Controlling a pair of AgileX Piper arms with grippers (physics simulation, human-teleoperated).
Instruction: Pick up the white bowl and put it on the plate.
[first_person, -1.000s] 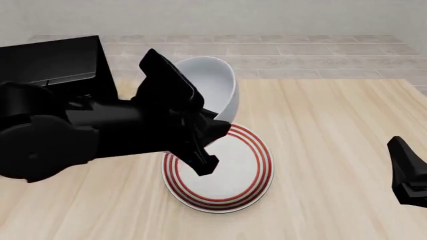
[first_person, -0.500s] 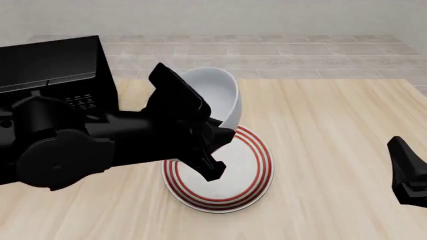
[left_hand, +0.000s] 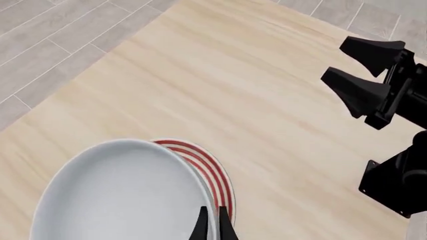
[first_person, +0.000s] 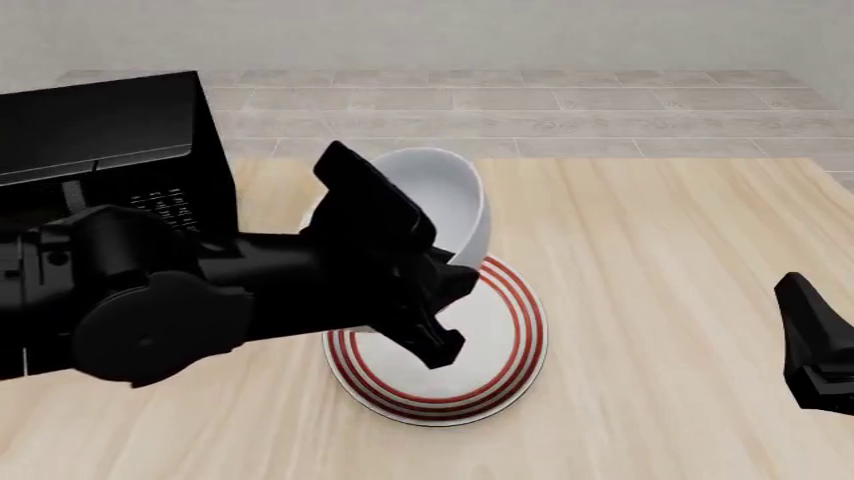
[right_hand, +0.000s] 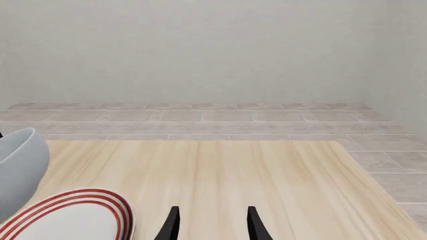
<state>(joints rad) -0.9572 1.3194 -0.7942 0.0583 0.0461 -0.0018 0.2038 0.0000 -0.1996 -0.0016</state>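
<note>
Carrying the bowl (first_person: 441, 195) over the plate (first_person: 501, 345), tilted, in the left gripper (left_hand: 211, 227).
The fingers pinch the bowl's rim, and it hangs above the plate's far edge, not yet centred. Let go now and it would likely drop askew, tip off the plate or roll across the table (first_person: 667, 250). The right gripper (right_hand: 209, 223) waits well aside, jaws apart, empty.

Simulated kitchen-like room suggested: black microwave (first_person: 100, 130) set on wooden table (first_person: 667, 250), grey tiled floor (first_person: 534, 105), plain wall (right_hand: 200, 50).
</note>
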